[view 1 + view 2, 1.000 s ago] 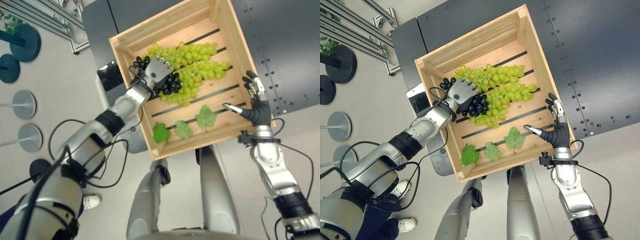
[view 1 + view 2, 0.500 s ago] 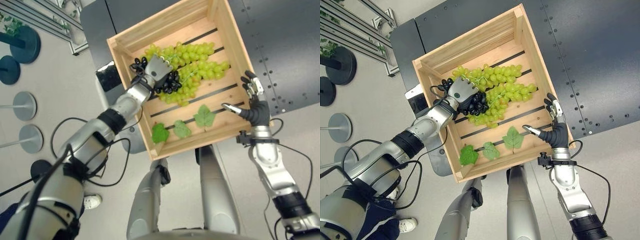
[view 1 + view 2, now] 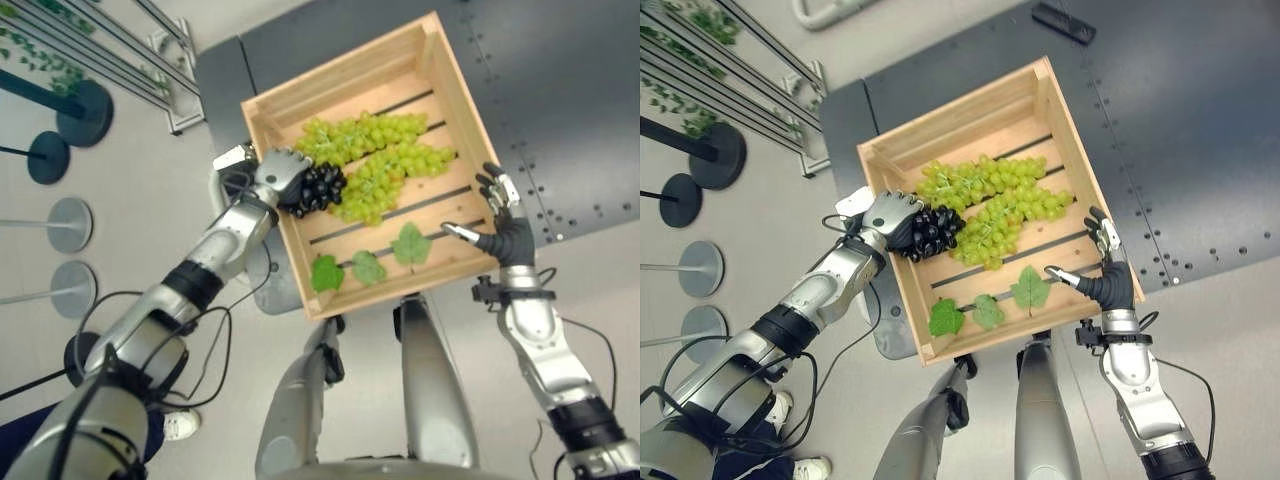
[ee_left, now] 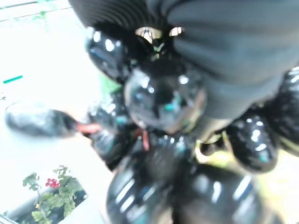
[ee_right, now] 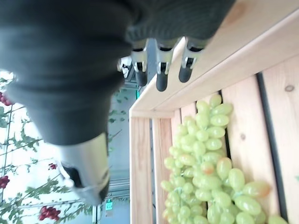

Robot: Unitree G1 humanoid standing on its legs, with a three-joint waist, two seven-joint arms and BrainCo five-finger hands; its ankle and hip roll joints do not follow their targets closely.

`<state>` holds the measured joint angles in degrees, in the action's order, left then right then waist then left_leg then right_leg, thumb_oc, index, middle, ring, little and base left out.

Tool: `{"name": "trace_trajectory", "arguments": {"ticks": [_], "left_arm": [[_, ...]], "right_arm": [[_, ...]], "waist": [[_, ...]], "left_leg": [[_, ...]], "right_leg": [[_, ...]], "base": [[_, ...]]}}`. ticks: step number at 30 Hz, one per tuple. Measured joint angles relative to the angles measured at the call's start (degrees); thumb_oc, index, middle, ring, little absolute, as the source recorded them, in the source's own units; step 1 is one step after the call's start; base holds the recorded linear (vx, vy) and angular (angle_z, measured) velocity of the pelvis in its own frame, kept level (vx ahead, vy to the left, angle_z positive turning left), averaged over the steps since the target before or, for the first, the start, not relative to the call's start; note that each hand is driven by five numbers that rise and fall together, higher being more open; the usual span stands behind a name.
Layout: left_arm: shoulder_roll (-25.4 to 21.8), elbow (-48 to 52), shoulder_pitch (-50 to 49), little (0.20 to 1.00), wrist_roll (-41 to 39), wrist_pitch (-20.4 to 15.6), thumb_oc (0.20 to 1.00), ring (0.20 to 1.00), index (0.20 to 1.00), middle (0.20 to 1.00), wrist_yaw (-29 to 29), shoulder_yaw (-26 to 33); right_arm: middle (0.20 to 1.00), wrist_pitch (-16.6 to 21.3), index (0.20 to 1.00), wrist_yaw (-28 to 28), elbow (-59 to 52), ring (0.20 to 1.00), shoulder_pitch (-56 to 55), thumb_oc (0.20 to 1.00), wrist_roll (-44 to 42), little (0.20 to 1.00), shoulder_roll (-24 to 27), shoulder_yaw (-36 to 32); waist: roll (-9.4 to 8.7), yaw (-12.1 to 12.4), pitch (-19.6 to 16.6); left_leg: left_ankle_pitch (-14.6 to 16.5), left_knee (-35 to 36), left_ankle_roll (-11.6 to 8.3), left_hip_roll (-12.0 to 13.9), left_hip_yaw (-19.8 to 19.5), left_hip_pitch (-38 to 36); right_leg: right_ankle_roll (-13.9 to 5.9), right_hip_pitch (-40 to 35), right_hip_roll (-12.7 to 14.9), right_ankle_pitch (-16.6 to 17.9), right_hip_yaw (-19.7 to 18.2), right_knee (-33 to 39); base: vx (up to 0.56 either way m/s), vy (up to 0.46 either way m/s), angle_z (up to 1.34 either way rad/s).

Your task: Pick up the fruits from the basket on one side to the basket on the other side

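Slatted bare-wood crate [image 3: 1072, 175]; glossy black grapes [image 3: 931, 232]; matt green grapes [image 3: 1010, 205].

the head views were evenly and brightly lit, with little glare; the wooden crate [image 3: 452, 82] threw a soft shadow inside its wall toward 11 o'clock; the pale floor [image 3: 130, 190] looked flat and washed; in the left wrist view the black grapes [image 4: 163, 100] were badly out of focus, carrying small white highlights, and the background toward 9 o'clock was blown out; in the right wrist view the green grapes [image 5: 205, 172] stayed fairly clear while the dark cover nearest the lens was blurred.
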<state>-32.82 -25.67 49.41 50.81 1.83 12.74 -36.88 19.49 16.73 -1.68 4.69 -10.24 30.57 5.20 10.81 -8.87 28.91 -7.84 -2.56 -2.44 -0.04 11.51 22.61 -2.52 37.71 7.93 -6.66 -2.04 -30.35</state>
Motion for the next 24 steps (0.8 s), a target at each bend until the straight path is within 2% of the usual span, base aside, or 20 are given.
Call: {"name": "trace_trajectory", "arguments": {"ticks": [2,5,8,10,15,19,21,24], "left_arm": [[-1.5,2.4,-0.4,0.200,-0.4,-0.6,0.200,0.200,0.200,0.200,-0.1,0.6],[-2.2,4.6,-2.0,0.200,-2.0,-1.3,0.200,0.200,0.200,0.200,-0.1,4.4],[-2.4,6.8,-3.4,0.200,-3.5,-1.6,0.200,0.200,0.200,0.200,0.9,8.5],[-3.0,8.3,-3.7,0.200,-4.6,-1.8,0.200,0.200,0.200,0.200,0.9,9.5],[-4.4,17.1,-8.7,0.200,-7.4,-4.1,0.200,0.200,0.200,0.200,0.6,13.7],[-4.0,22.5,-11.8,0.200,-14.3,-7.7,0.200,0.200,0.200,0.200,-2.3,15.8],[-3.0,23.1,-12.2,0.200,-18.1,-9.0,0.200,0.200,0.200,0.200,-4.2,15.7],[-2.9,25.5,-12.4,0.200,-21.7,-10.4,0.200,0.200,0.200,0.200,-6.3,15.6]], "right_arm": [[1.000,-1.0,1.000,-0.9,1.1,1.000,0.2,1.000,0.0,1.000,0.0,0.2],[1.000,-2.1,1.000,-2.2,3.1,1.000,0.1,1.000,0.0,1.000,-0.1,0.4],[1.000,-2.4,1.000,-3.9,3.6,1.000,-0.9,1.000,-0.2,1.000,0.7,0.3],[1.000,-2.5,1.000,-5.1,4.8,1.000,-1.1,1.000,-0.7,1.000,1.2,0.3],[1.000,-5.2,1.000,-7.8,8.2,1.000,-1.9,1.000,-0.7,1.000,2.4,0.2],[1.000,-7.3,1.000,-11.0,9.6,1.000,-0.6,1.000,-0.7,1.000,2.5,1.7],[1.000,-7.8,1.000,-13.3,9.7,1.000,0.9,1.000,-0.7,1.000,2.8,4.2],[1.000,-8.2,1.000,-15.4,9.7,1.000,2.9,1.000,-0.7,1.000,2.6,6.9]], "waist": [[0.32,0.2,-0.2],[0.54,0.4,-0.4],[1.80,0.5,-1.2],[2.28,1.9,-1.6],[3.01,3.0,-2.4],[2.50,3.8,-3.8],[1.18,4.0,-5.9],[-1.79,4.4,-10.1]], "left_leg": [[-0.3,0.3,-0.01,0.1,-0.2,-1.0],[-0.6,1.0,0.00,0.5,-0.9,-4.2],[-0.5,1.5,-0.11,0.9,-2.2,-6.4],[-0.5,1.9,-0.13,1.1,-2.3,-7.4],[-0.3,2.5,-0.45,1.9,-2.8,-9.2],[-0.1,3.6,-0.64,2.6,-2.7,-11.4],[0.0,4.0,-0.80,2.9,-2.7,-12.4],[0.3,4.5,-1.21,3.7,-2.8,-13.9]], "right_leg": [[0.18,-1.1,0.1,0.0,0.5,0.2],[0.50,-5.0,-0.1,0.1,1.7,1.5],[0.18,-8.7,-0.3,0.0,3.0,3.7],[0.11,-10.0,-0.4,0.2,3.3,4.5],[0.26,-12.9,-1.1,0.6,4.4,6.7],[0.62,-15.8,-2.0,1.6,4.9,9.2],[0.47,-17.0,-2.3,1.6,5.0,10.2],[0.43,-19.3,-3.0,1.6,5.5,12.0]], "base": [[0.06,0.032,0.04],[0.04,0.017,0.10],[0.05,0.019,0.15],[0.04,0.007,0.03],[0.04,-0.006,0.03],[0.08,-0.003,-0.05],[0.08,-0.009,-0.02],[0.09,-0.006,0.01]]}}
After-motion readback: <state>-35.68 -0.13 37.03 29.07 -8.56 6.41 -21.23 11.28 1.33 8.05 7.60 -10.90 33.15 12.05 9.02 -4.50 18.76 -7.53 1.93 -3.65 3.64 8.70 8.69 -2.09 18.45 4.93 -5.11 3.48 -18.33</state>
